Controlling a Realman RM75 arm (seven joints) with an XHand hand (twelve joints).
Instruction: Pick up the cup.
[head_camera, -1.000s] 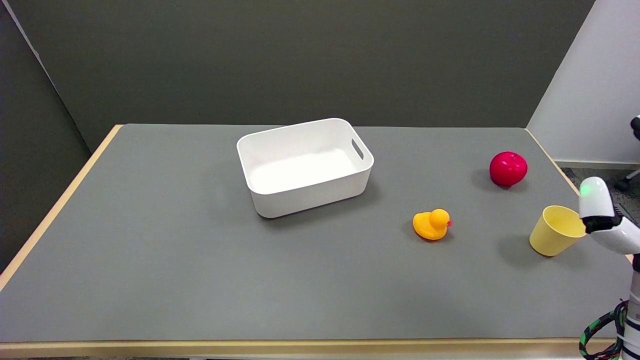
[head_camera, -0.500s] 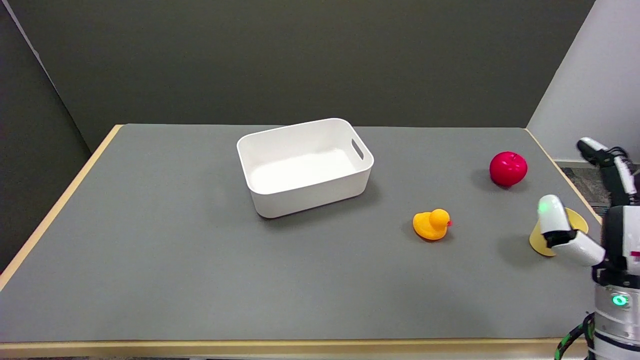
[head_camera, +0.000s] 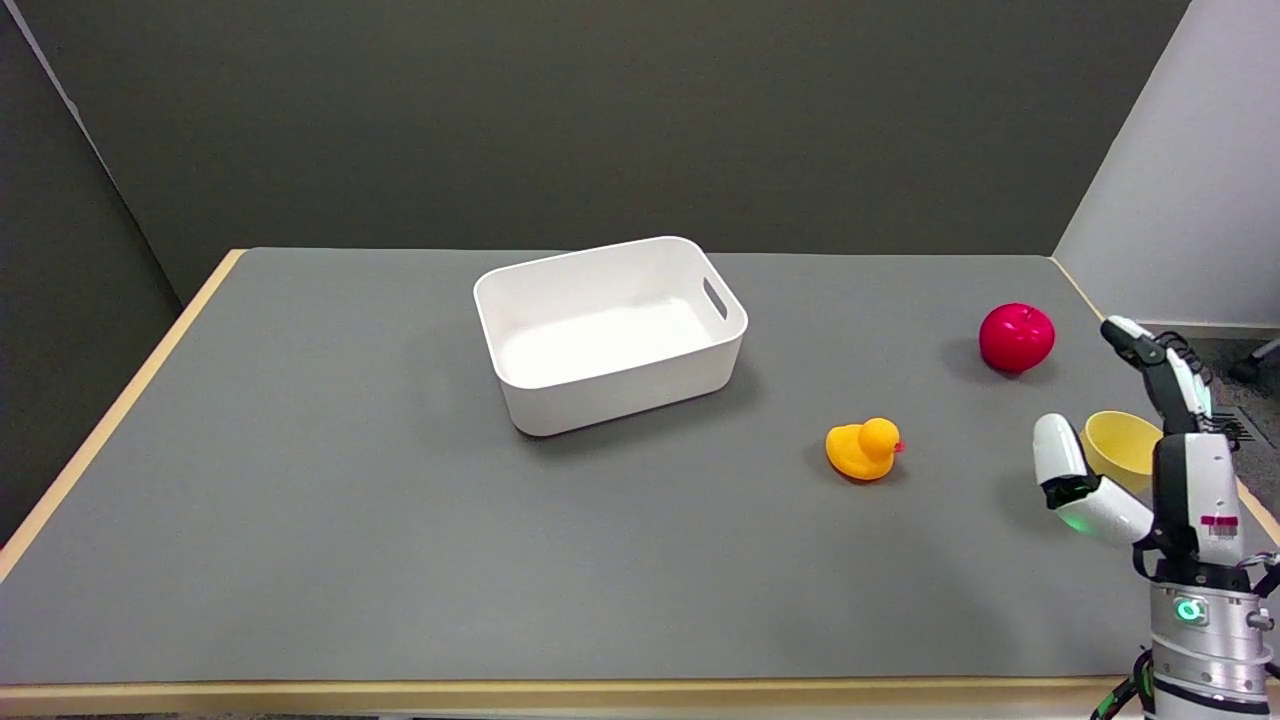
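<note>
A yellow cup (head_camera: 1120, 442) stands upright near the table's right edge, its lower part hidden behind my right hand (head_camera: 1150, 470). The hand rises from the lower right with its fingers spread apart. The thumb (head_camera: 1058, 462) stands to the cup's left and the other fingers (head_camera: 1160, 375) stand to its right and behind it. The cup sits in the gap between them. Whether any finger touches the cup I cannot tell. Nothing is gripped.
A yellow rubber duck (head_camera: 863, 449) sits left of the cup. A red apple (head_camera: 1016, 338) lies behind the cup. A white bin (head_camera: 610, 333) stands mid-table. The table's right edge (head_camera: 1130, 345) runs close by the cup.
The right hand has come down and moved left, turning so its thumb and fingers now flank the cup. The cup, duck, apple and bin stay where they were.
</note>
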